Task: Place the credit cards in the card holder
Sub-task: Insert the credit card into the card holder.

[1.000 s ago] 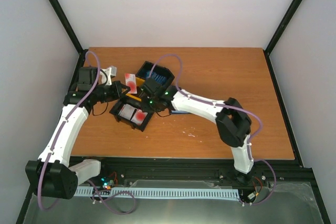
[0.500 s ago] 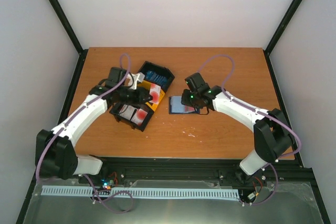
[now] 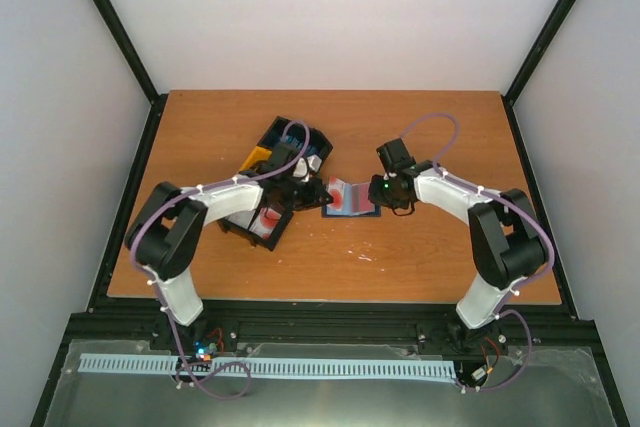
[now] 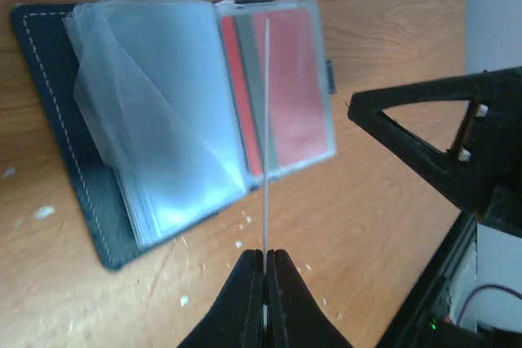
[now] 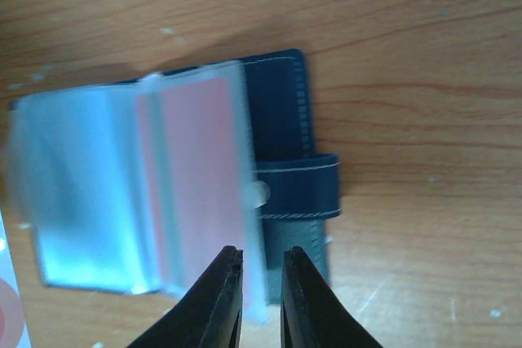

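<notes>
Card holder open, credit card pinched in left hand

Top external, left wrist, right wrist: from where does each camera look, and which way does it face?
Top external: above and behind the bases, facing down on the table; both arms show whole.
Left wrist: on the left arm, facing along the left gripper, which pinches a credit card edge-on; the card holder lies beyond.
Right wrist: on the right arm, facing down past the right gripper at the card holder.
Shared: both wrist views show the open card holder and its red card.
</notes>
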You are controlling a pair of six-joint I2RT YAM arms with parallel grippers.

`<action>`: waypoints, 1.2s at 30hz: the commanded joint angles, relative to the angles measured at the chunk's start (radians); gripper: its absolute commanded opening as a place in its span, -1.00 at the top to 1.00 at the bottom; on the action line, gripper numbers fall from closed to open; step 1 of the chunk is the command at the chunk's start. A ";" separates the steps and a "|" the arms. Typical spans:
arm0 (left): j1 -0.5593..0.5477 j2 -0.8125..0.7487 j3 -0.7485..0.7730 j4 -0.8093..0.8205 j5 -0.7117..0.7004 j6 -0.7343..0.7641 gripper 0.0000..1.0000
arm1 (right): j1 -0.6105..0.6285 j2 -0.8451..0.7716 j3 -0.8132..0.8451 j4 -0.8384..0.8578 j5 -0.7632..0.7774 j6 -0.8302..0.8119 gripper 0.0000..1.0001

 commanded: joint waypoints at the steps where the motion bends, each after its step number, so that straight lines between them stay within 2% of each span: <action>1: -0.037 0.100 0.058 0.187 -0.063 -0.110 0.99 | -0.044 0.062 0.014 0.011 -0.026 -0.095 0.72; 8: -0.050 0.186 0.027 0.349 -0.079 -0.209 0.99 | -0.054 0.123 0.020 0.008 -0.053 -0.125 0.76; 18: -0.080 0.208 -0.041 0.447 -0.106 -0.283 0.99 | -0.054 0.146 0.004 -0.006 -0.021 -0.121 0.76; 23: -0.094 0.211 -0.057 0.452 -0.133 -0.311 0.99 | -0.054 0.089 -0.006 -0.006 0.011 -0.111 0.77; 30: -0.108 0.223 -0.069 0.457 -0.117 -0.338 0.98 | -0.054 -0.001 0.000 0.008 -0.058 -0.146 0.40; 36: -0.108 0.239 -0.073 0.457 -0.110 -0.369 0.99 | -0.054 0.046 0.019 0.020 -0.166 -0.175 0.34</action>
